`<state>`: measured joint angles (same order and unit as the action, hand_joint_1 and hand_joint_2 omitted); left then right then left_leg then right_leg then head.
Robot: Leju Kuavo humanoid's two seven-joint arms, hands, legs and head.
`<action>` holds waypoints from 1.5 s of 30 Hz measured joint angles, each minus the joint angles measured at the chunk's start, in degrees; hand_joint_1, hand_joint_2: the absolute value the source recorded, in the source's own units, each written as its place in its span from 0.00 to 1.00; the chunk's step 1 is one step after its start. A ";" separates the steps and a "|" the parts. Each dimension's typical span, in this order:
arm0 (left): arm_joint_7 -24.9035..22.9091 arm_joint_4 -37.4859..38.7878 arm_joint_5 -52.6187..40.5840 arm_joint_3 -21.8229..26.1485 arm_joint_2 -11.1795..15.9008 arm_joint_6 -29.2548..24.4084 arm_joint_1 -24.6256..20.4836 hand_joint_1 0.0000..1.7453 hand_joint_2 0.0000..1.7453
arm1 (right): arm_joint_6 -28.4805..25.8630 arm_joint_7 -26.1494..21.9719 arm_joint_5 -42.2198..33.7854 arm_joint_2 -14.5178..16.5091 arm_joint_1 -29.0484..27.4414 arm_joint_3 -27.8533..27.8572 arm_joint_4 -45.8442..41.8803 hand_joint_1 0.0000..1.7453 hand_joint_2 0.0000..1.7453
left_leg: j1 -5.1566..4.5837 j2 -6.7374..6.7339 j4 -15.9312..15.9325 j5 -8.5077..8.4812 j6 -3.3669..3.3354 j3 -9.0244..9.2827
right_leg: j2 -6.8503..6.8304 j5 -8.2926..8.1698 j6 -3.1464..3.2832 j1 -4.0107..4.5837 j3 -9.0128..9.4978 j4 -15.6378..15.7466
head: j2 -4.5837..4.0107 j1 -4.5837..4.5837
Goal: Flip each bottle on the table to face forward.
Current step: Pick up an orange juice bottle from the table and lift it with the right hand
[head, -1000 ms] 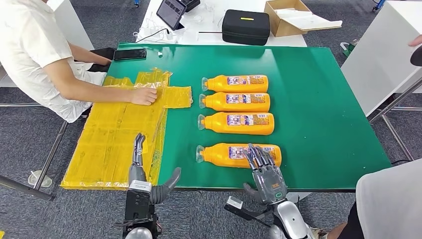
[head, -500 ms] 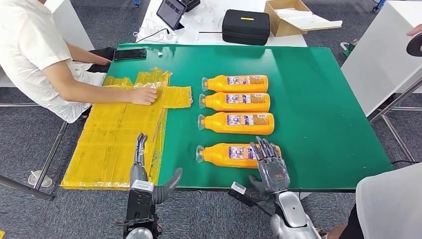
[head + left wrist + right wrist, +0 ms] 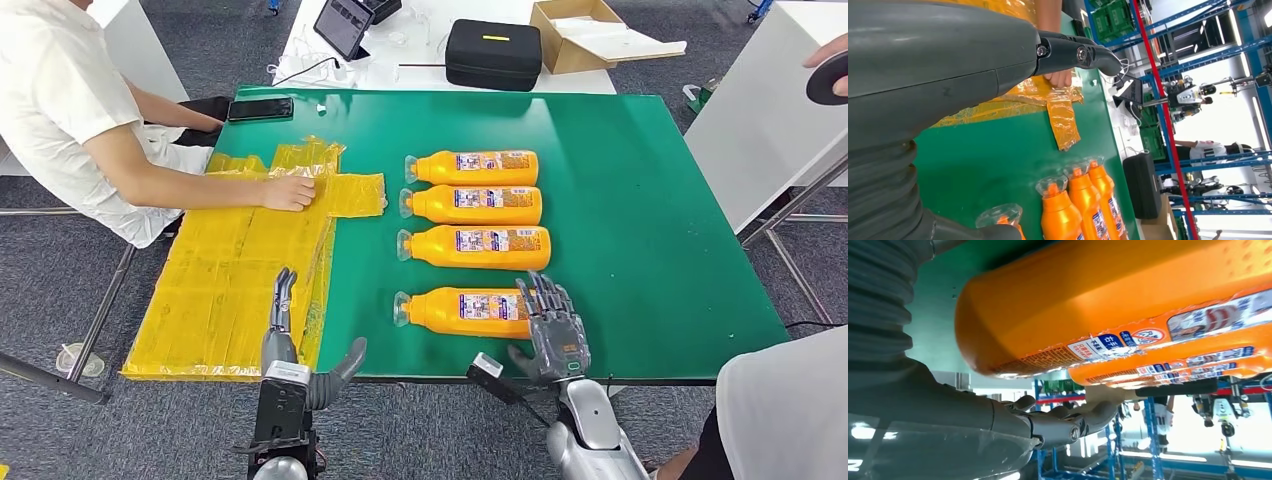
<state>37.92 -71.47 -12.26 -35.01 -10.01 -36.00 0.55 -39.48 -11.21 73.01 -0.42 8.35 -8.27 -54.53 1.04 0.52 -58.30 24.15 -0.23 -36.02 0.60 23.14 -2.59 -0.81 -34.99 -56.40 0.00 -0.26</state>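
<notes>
Four orange bottles lie on the green table [image 3: 650,200]: the far three bottles [image 3: 472,207] are packed touching, with no passage between them. The near bottle [image 3: 470,311] lies apart, leaving a narrow green lane on its far side. The right hand [image 3: 553,330] stands at its right end. Right of the bottles the table surface is open green. To the left, yellow sheets [image 3: 240,270] cover the surface, a person's hand [image 3: 290,192] resting on them; the left hand [image 3: 285,325] hovers over their near part.

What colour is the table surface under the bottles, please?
Green table surface; the head view shows it best.
</notes>
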 joint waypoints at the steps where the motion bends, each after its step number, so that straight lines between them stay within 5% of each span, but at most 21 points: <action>1: -0.22 -0.01 -0.28 -0.01 0.00 0.05 0.00 0.00 1.00 | 0.31 0.53 -0.48 -0.03 0.77 -0.10 1.16 0.00 1.00 | 0.00 -0.01 0.00 0.00 0.00 0.01 | 0.00 0.00 0.00 0.00 0.00 0.00 | 0.00 0.00; 10: -2.76 -0.27 -2.63 -0.01 0.00 1.71 -0.02 0.00 1.00 | 6.28 4.26 -4.00 -1.52 7.89 -3.69 8.14 0.00 1.00 | 0.00 -0.03 0.00 -0.03 -0.02 0.09 | 0.00 -0.09 0.11 0.00 0.05 0.01 | 0.01 0.01; 28: -4.51 -0.66 -3.49 0.02 0.02 3.11 -0.02 0.00 1.00 | 13.57 4.61 -7.45 -2.96 12.51 -7.91 11.97 0.01 1.00 | 0.00 -0.06 0.00 -0.03 -0.03 0.28 | 0.01 -0.11 0.12 0.01 0.17 0.02 | 0.00 0.03; 32: -4.74 -0.66 -3.48 0.02 0.02 3.55 -0.02 0.00 1.00 | 15.56 4.92 -8.01 -3.23 13.11 -8.74 12.51 0.97 1.00 | 0.00 -0.14 0.00 -0.03 -0.02 0.38 | 0.03 -0.12 0.15 0.01 0.23 0.02 | 0.01 0.02; 45: -5.21 -0.71 -3.90 0.04 0.05 3.63 -0.01 0.00 1.00 | 18.02 4.89 -7.67 -5.23 13.95 -12.46 13.99 1.00 1.00 | 0.00 -0.21 0.00 -0.01 -0.02 0.72 | 0.04 -0.11 0.14 0.02 0.56 0.07 | 0.00 0.02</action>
<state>32.70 -72.18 -16.16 -34.97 -9.96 -32.37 0.54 -21.46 -6.32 65.35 -5.64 22.30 -20.73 -40.54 1.04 0.32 -58.31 24.13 -0.25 -35.29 0.64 23.03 -2.44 -0.79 -34.43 -56.33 0.00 -0.25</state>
